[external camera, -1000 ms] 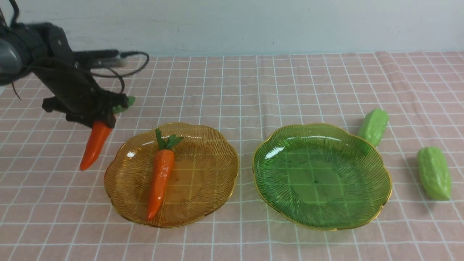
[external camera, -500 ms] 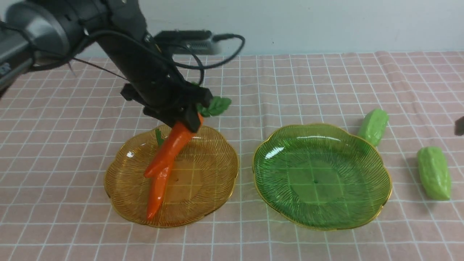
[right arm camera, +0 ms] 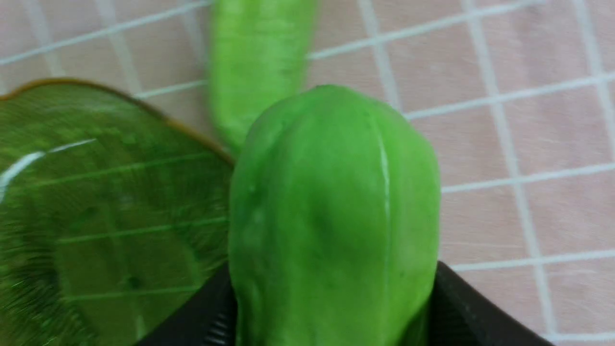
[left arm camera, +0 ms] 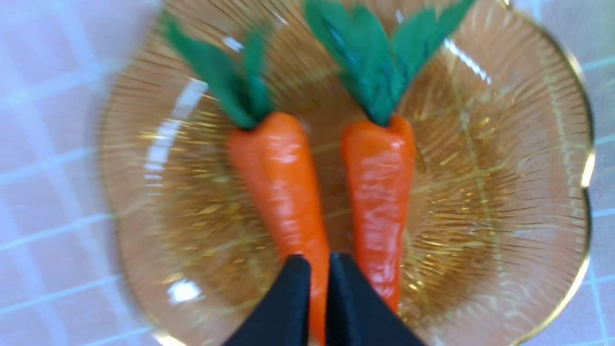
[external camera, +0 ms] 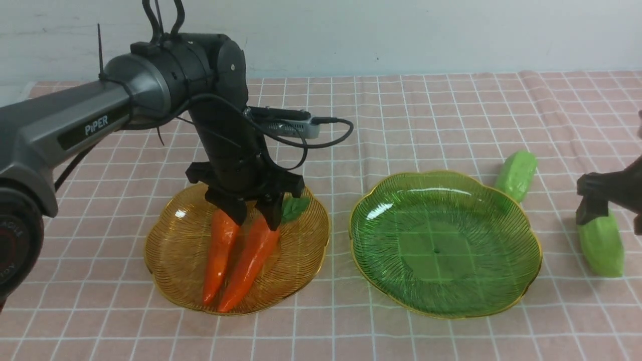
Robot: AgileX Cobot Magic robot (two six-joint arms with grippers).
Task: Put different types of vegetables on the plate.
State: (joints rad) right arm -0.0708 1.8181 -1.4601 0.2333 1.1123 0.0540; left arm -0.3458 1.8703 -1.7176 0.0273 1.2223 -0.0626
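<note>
Two orange carrots (external camera: 220, 250) (external camera: 251, 265) lie side by side on the amber plate (external camera: 301, 260), leafy tops away from me; both also show in the left wrist view (left arm camera: 278, 178) (left arm camera: 379, 192). My left gripper (external camera: 256, 223) hovers over them, jaws a narrow gap apart, holding nothing (left arm camera: 318, 262). My right gripper (external camera: 611, 220) is shut on the far end of the near light green gourd (external camera: 602, 250), which rests on the cloth (right arm camera: 331, 192). The second gourd (external camera: 516, 173) lies behind the green plate (external camera: 441, 245), which holds nothing.
A pink checked cloth (external camera: 451, 115) covers the table up to the white wall. The two plates stand side by side, a small gap between them. The left arm's cable and camera (external camera: 286, 125) hang above the amber plate's far rim.
My left arm carried the second carrot from the left over the amber plate and let it go beside the first. My right gripper came in from the right and closed on the near gourd.
</note>
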